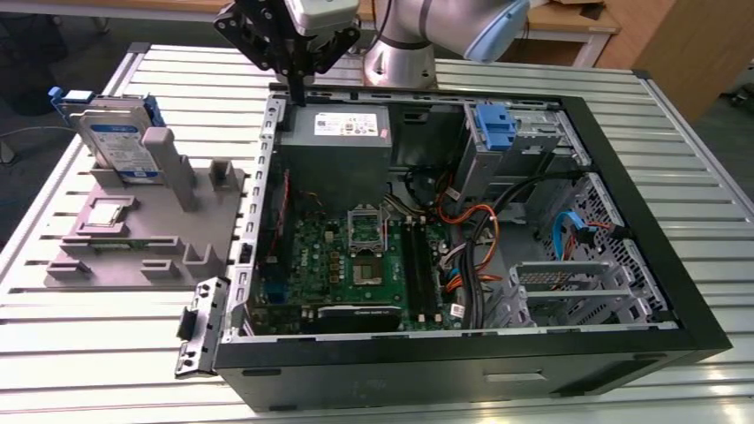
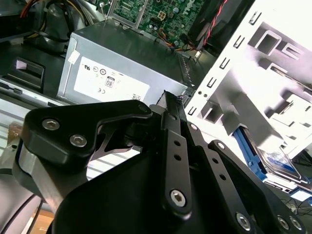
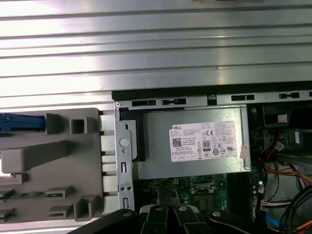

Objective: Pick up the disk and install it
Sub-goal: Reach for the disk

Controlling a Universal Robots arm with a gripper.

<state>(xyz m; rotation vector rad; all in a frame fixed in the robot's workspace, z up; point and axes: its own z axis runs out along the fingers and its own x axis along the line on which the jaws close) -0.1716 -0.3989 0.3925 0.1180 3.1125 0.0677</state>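
Gripper [image 2: 165,97], closed on nothing, hangs above the case wall [image 1: 261,194] and might strike it if moved low toward the disk [image 1: 118,141].

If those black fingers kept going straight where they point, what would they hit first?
The gripper would likely meet the grey metal power-supply box with a white label, near its corner by the computer case's silver rim; depth is unclear, so possibly that rim.
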